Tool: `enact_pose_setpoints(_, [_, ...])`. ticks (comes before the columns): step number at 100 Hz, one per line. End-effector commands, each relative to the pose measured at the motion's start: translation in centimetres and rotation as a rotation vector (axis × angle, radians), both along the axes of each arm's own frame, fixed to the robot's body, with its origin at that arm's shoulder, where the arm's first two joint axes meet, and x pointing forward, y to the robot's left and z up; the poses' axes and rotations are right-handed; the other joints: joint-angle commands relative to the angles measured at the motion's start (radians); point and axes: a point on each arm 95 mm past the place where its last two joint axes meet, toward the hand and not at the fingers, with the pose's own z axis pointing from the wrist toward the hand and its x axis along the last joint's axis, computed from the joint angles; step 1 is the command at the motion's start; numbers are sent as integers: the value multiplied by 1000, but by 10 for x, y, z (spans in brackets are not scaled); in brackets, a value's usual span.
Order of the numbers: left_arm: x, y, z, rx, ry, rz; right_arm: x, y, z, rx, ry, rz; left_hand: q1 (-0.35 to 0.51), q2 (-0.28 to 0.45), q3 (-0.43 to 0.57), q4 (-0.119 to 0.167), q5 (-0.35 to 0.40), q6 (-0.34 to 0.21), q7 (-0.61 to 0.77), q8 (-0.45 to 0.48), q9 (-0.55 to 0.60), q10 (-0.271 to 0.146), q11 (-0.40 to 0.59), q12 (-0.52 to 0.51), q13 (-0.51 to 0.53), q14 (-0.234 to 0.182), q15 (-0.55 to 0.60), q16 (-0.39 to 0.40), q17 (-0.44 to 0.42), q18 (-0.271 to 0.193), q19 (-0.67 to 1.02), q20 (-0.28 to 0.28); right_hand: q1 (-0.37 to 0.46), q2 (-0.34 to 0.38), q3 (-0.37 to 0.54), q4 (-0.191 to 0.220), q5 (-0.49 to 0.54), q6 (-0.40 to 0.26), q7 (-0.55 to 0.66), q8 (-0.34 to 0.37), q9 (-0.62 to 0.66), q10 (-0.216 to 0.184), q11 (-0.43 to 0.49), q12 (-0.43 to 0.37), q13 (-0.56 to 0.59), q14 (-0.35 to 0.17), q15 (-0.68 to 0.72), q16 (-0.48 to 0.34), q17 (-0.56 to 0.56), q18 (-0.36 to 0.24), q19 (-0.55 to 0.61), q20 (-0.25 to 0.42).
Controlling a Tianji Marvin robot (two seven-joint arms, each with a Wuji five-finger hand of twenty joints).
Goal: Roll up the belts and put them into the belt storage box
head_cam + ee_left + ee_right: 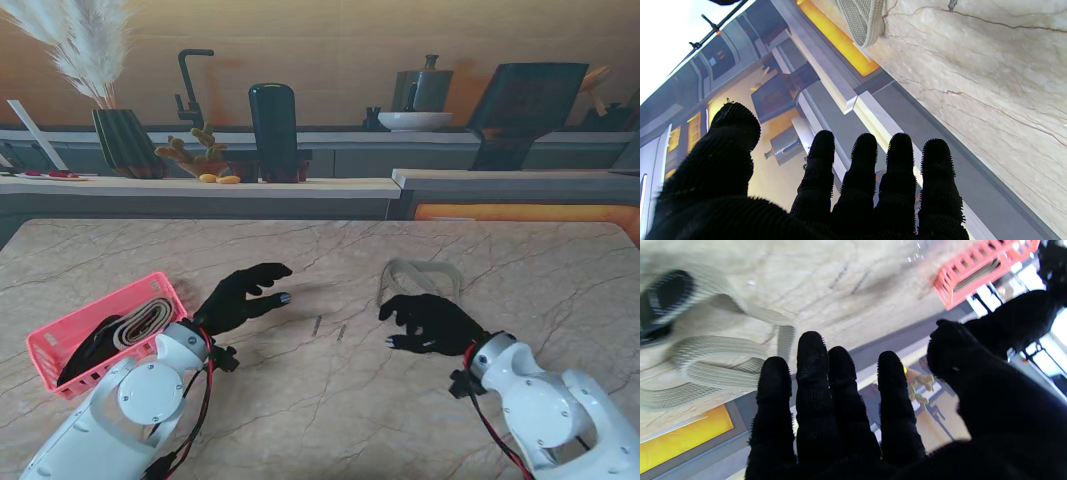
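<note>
Both hands hovered empty over the marble table [330, 400], fingers spread. The L hand [243, 297] sat left of centre in the stand view, just beside the pink box [62, 345] at lower left, w/ a tan belt and a dark one inside. The R hand [432, 322] hung right of centre, at the near edge of a loose beige belt [420, 271], not gripping it.

The table [330, 400] is viewed from above by the stand camera. Wrist views are taken close along the fingers; the beige belt [862, 20] is shared by all three.
</note>
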Motion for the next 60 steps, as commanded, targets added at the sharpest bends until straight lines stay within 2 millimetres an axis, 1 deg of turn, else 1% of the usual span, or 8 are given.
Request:
enact_pose_setpoints(1, [-3,-3,-1,-8,13,-6,-6,-7,-1,-49,11,16,-2,12,-23,34,22,-18,-40,15,22,0,-35,7,22,-9,-11,-3,6,-9,-3,15,9,-46,28,18,-15,-48,10,9,-26,-23,-23,-12,-30,-24,-20,-6,-11,-3,-15,-9])
enact_pose_setpoints(16, [-4,-3,-2,-1,19,-5,-11,-25,-5,-214,-15,71,0,18,-28,34,24,-20,-40,17,26,-5,-35,8,25,-11,-9,-2,8,-7,1,18,9,-62,32,15,-4,-145,32,17,-33,-32,-40,-12,-49,-33,-36,-4,-37,-4,-27,11])
enact_pose_setpoints(21, [-4,-3,-2,-3,20,-5,-11,-31,-6,-268,-29,96,2,18,-29,34,24,-20,-40,17,28,-4,-34,8,26,-8,-8,-1,8,-6,2,19,17,-73,45,12,-20,-199,43,20,-49,-39,-55,-10,-63,-40,-51,-5,-47,-11,-43,24])
enact_pose_setpoints(27, [-4,-4,-2,-3,22,-6,-10,-38,-9,-340,-47,133,2,22,-32,34,24,-23,-40,18,28,-5,-35,8,27,-10,-7,0,9,-7,4,20,37,-79,65,11,-57,-284,65,24,-76,-55,-74,-8,-87,-62,-82,-15,-59,-23,-68,38])
enact_pose_setpoints(36, [-3,-4,-2,0,23,-9,-7,-47,-13,-448,-73,185,4,24,-34,34,24,-22,-41,18,30,-4,-34,9,30,-9,-6,1,10,-6,6,21,55,-78,87,12,-142,-375,84,9,-149,-75,-113,-20,-145,-88,-151,-52,-88,-42,-110,50])
enact_pose_setpoints(41, [-3,-4,-3,3,24,-10,-4,-51,-15,-501,-85,206,5,25,-37,35,24,-24,-41,19,30,-4,-35,9,31,-9,-5,1,14,-6,10,23,56,-77,93,12,-174,-393,91,-7,-183,-78,-132,-32,-173,-93,-195,-79,-101,-45,-130,51])
enact_pose_setpoints(48, [-2,-4,-3,7,28,-11,1,-56,-19,-555,-109,222,7,28,-40,35,23,-23,-41,19,33,-3,-34,9,34,-8,-3,3,18,-6,17,26,50,-84,105,11,-216,-403,94,-36,-219,-82,-148,-47,-200,-100,-281,-140,-113,-54,-165,43])
enact_pose_setpoints(60, [-2,-4,-4,12,37,-13,13,-62,-27,-601,-174,225,8,31,-46,35,24,-26,-42,19,34,-3,-35,9,34,-5,-1,4,19,-3,24,30,29,-106,127,4,-263,-409,112,-62,-258,-81,-144,-55,-239,-96,-369,-214,-127,-80,-219,13])
